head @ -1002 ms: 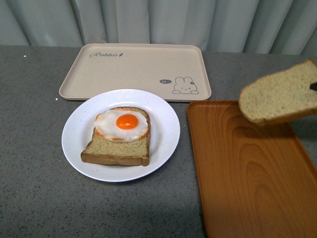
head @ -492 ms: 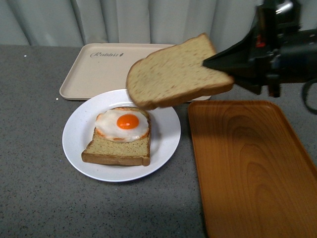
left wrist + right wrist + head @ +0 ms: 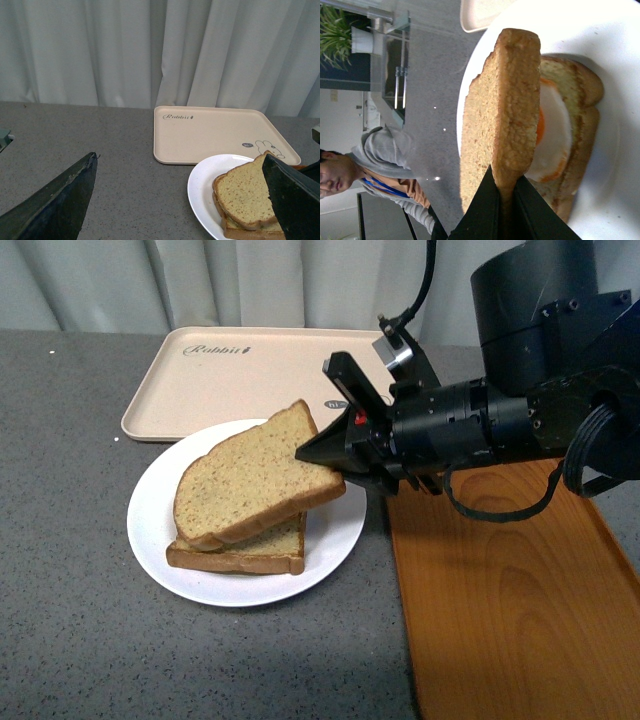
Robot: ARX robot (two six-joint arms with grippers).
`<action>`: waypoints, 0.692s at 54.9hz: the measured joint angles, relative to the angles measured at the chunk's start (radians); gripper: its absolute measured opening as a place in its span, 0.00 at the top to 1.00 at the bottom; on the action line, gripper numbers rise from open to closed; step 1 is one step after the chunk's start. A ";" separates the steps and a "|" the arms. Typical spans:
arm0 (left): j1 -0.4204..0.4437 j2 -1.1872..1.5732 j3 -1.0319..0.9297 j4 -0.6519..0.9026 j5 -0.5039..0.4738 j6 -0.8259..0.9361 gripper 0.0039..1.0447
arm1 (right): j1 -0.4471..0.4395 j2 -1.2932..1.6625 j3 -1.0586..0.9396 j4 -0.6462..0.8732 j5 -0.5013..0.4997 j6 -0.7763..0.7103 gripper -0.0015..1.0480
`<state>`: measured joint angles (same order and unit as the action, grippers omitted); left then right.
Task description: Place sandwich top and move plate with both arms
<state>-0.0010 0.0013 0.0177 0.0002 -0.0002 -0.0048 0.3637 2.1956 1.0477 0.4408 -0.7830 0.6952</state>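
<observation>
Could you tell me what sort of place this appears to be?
Probably a robotics lab or office test bench, not a home kitchen: a pale pleated curtain backs the grey speckled tabletop, and the right wrist view shows a person in a grey hoodie and a potted green plant.

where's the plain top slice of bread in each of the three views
Front view: sandwich top left of centre, tilted over the lower slice, pinched at one edge by the right gripper.
Left wrist view: sandwich top on the stack, in front of the beige tray.
Right wrist view: sandwich top in the middle, edge-on, beside the fried egg.
Shared landmark: the white plate under the bread, in all three.
</observation>
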 joint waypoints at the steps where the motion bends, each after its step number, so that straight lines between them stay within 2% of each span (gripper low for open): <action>1: 0.000 0.000 0.000 0.000 0.000 0.000 0.06 | 0.000 0.004 0.002 -0.008 0.003 -0.005 0.97; 18: 0.000 0.000 0.000 0.000 0.000 0.000 0.06 | -0.008 0.060 0.024 -0.097 0.050 -0.087 0.95; 22: 0.000 0.000 0.000 0.000 0.000 0.000 0.06 | -0.017 0.060 0.023 -0.102 0.055 -0.100 0.77; 31: 0.000 0.000 0.000 0.000 0.000 0.000 0.06 | -0.065 0.013 -0.014 -0.094 0.068 -0.127 0.47; 38: 0.000 0.000 0.000 0.000 0.000 0.000 0.06 | -0.103 -0.035 -0.038 -0.090 0.072 -0.140 0.28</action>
<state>-0.0010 0.0013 0.0177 0.0002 -0.0002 -0.0048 0.2611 2.1601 1.0096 0.3508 -0.7105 0.5552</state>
